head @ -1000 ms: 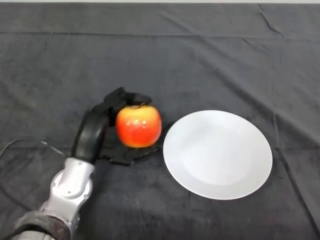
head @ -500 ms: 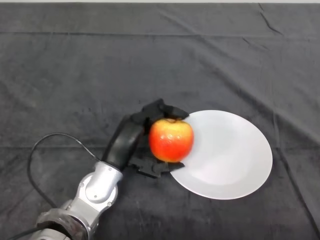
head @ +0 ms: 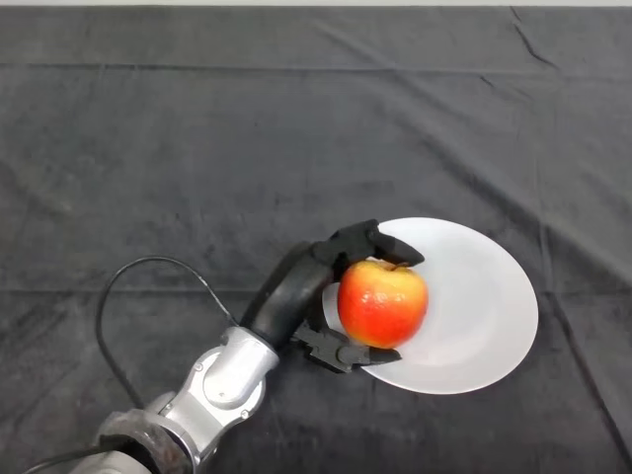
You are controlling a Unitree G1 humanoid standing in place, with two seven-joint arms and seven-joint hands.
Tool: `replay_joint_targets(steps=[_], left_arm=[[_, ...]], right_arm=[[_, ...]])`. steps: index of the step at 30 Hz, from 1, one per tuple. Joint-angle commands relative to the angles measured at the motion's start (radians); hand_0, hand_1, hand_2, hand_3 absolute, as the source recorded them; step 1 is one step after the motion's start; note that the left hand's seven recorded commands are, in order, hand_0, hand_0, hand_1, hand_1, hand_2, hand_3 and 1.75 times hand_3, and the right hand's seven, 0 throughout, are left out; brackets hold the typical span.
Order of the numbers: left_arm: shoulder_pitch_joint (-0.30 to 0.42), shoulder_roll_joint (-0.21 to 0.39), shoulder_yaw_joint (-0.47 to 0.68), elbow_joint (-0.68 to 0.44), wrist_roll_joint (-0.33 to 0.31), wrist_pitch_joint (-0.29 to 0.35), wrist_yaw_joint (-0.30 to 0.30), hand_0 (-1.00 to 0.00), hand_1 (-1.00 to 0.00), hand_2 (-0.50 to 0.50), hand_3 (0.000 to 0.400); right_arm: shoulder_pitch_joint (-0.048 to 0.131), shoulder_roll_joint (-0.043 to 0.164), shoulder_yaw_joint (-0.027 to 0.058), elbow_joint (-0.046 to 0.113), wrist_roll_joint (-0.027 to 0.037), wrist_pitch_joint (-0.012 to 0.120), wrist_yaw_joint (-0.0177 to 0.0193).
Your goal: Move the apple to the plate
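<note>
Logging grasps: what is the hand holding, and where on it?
The left hand holds the apple, fingers curled over its top, thumb beneath, above the plate.

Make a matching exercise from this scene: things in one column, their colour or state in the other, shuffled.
Things:
1. apple
2. plate
3. hand
4. cloth

Descriptions:
A. white, lying on the cloth
B. dark grey, covering the table
C. red and yellow, held over the plate's left part
D. black, curled round the apple

Pairs: 1-C, 2-A, 3-D, 4-B
</note>
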Motion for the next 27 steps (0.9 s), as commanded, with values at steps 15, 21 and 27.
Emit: replay_joint_targets(steps=[15,21,27], left_arm=[[-0.070,0.037,-0.098,-0.037,-0.056,0.068,0.008,0.00,0.00,0.00,0.000],[-0.072,0.056,-0.079,-0.024,-0.070,0.053,0.003,0.00,0.00,0.00,0.000],[-0.065,0.101,-0.024,-0.003,-0.088,0.008,-0.016,0.00,0.00,0.00,0.000]], right_arm=[[0.041,0.051,0.0143,0.026,0.0021,0.005,-0.0058],[0.041,0.051,0.0144,0.027,0.0021,0.005,-0.0059],[0.040,0.051,0.0145,0.027,0.0020,0.004,-0.0060]])
